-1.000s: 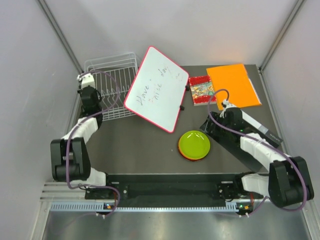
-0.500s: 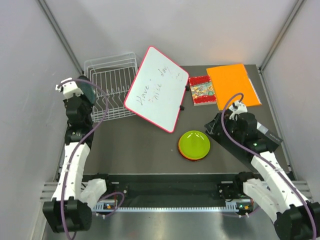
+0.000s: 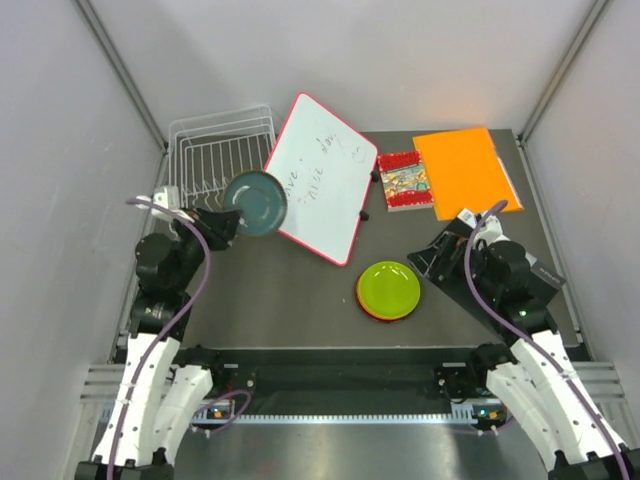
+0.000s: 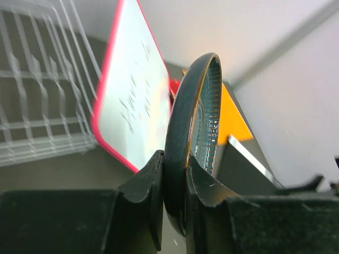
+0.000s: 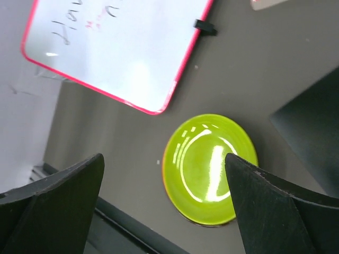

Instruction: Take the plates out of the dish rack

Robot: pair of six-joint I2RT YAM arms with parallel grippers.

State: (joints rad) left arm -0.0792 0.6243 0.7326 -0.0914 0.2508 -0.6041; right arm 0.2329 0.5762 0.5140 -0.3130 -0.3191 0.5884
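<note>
My left gripper (image 3: pixel 224 222) is shut on the rim of the dark teal plate (image 3: pixel 256 203) and holds it roughly flat in the air, in front of the white wire dish rack (image 3: pixel 220 160). In the left wrist view the plate (image 4: pixel 193 119) is seen edge-on between my fingers (image 4: pixel 145 185). The rack shows no plates. The lime green plate (image 3: pixel 390 288) lies on the table on top of a stack; an orange rim (image 3: pixel 364 304) shows beneath it. My right gripper (image 3: pixel 445 255) is open and empty, above and right of the green plate (image 5: pixel 209 166).
The pink-framed whiteboard (image 3: pixel 320 175) leans over the rack's right side, close to the held plate. A small red book (image 3: pixel 403 180) and an orange folder (image 3: pixel 467 170) lie at the back right. A flat black object (image 3: pixel 530 275) lies under my right arm.
My left gripper has lifted the teal plate out of the rack and carried it right and toward the near side. My right arm has drawn back slightly.
</note>
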